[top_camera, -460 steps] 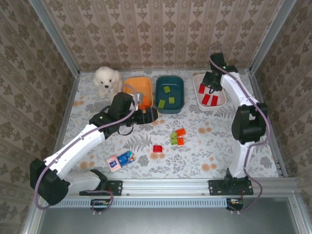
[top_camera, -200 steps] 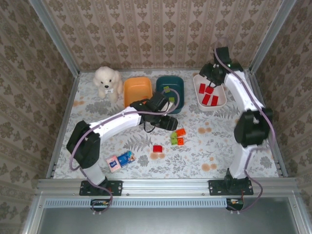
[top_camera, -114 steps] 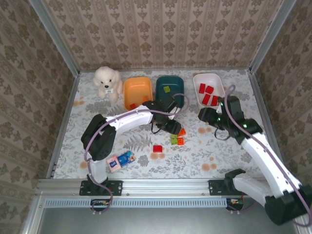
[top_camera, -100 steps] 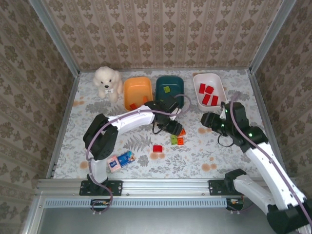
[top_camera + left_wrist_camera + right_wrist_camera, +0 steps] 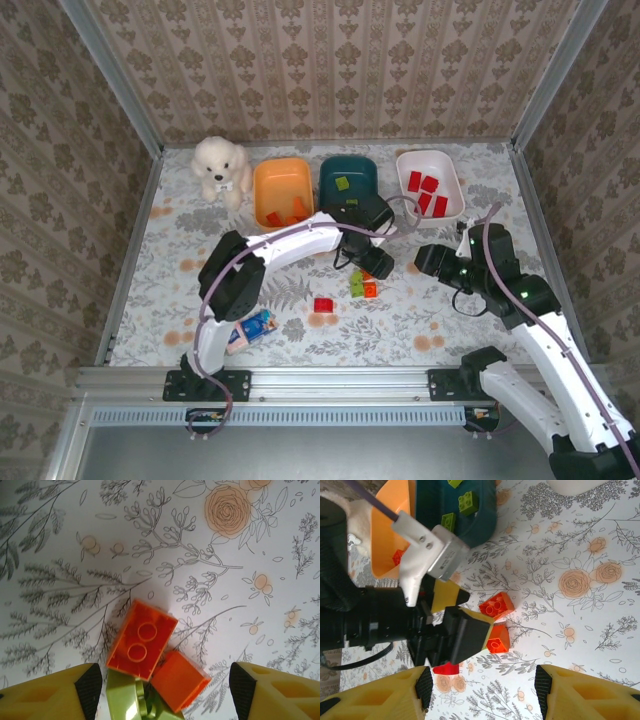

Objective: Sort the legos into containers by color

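My left gripper [image 5: 375, 262] hangs open just above a cluster of legos: two orange bricks [image 5: 141, 646] [image 5: 180, 681] and two lime green bricks [image 5: 131, 700], all lying on the cloth between its fingers [image 5: 90, 682]. A red brick [image 5: 323, 305] lies alone to the left of the cluster. My right gripper [image 5: 430, 262] is open and empty, to the right of the cluster and facing it. At the back stand the orange tub [image 5: 262, 180], the teal tub [image 5: 330, 185] and the white tub [image 5: 452, 188]. They hold orange, green and red bricks respectively.
A white plush dog [image 5: 222, 165] sits at the back left beside the orange tub. A pink-and-blue packet [image 5: 248, 330] lies near the front left. Patterned walls close in the table. My left arm's fingers [image 5: 467, 632] cover part of the cluster in the right wrist view.
My right arm has swung from the white tub down to the middle right of the table. My left gripper has slid right, over the brick cluster.
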`<act>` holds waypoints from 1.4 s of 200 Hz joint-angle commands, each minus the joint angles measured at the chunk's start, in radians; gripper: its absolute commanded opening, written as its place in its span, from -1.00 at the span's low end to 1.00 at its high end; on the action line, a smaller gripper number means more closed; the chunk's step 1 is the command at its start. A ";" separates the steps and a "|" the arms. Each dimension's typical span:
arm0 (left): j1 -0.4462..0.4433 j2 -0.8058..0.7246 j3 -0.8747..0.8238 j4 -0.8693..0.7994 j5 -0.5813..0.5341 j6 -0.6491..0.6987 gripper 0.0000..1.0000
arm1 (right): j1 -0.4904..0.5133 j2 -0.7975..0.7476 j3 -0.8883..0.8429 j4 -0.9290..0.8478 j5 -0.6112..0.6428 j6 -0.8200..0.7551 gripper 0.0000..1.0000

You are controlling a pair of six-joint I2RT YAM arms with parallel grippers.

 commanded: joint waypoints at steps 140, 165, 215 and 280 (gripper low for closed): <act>-0.018 0.223 0.187 -0.128 -0.098 0.121 0.03 | 0.003 -0.081 0.086 -0.114 -0.032 0.026 0.23; -0.018 0.225 0.193 -0.131 -0.117 0.114 -0.13 | 0.003 -0.071 0.089 -0.107 -0.038 0.023 0.23; 0.008 0.117 0.267 -0.121 -0.197 0.064 -0.30 | 0.002 -0.054 0.097 -0.097 -0.059 -0.001 0.21; 0.263 -0.078 0.232 -0.088 -0.204 -0.048 -0.32 | 0.027 0.068 0.117 0.016 -0.172 -0.059 0.21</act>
